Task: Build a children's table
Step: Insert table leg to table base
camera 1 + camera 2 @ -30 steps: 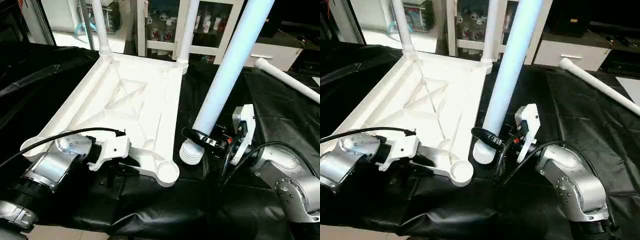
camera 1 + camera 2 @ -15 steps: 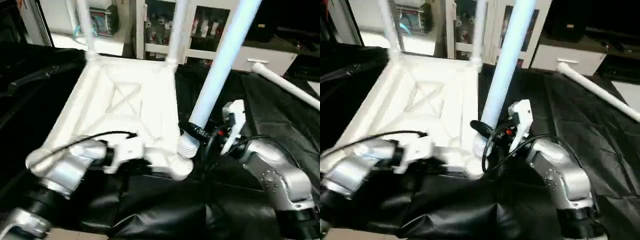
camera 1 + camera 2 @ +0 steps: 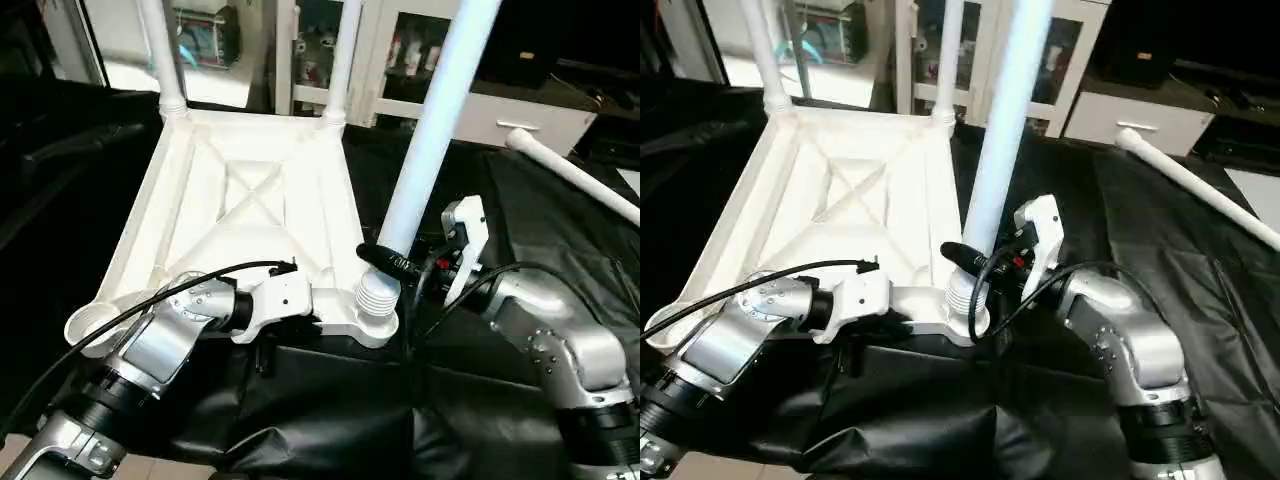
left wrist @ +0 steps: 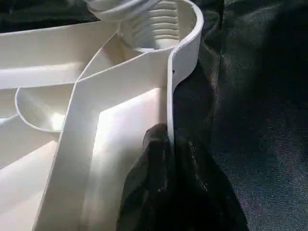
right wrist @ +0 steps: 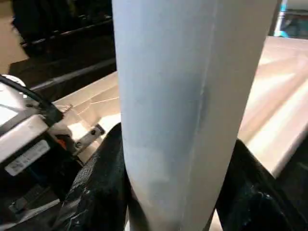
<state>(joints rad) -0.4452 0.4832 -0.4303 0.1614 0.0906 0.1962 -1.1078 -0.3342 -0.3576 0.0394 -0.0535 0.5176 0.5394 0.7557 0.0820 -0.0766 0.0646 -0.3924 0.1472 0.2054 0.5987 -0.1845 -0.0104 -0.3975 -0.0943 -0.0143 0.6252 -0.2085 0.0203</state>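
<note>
Building: a white plastic rectangular tabletop [image 3: 250, 215] lies upside down on black sheeting [image 3: 560, 240], its X-ribbed underside facing up.
Done: two white tube legs [image 3: 160, 55] stand in the far corner sockets.
In hand: the right gripper [image 3: 385, 262] clasps a third long white tapered tube leg [image 3: 430, 140] just above its ribbed end, which sits at or just inside the near right corner socket [image 3: 375, 318]; how deep it has gone cannot be told.
Bracing: the left gripper [image 3: 312, 312], fingers [image 4: 163, 187] pinched together on the tabletop's near rim beside that socket, steadies the piece.
Left to do: seat this leg fully, by my judgement, then fit the fourth white leg [image 3: 575, 178], lying loose on the sheeting at far right, into the near left socket [image 3: 92, 322], which stands empty.
</note>
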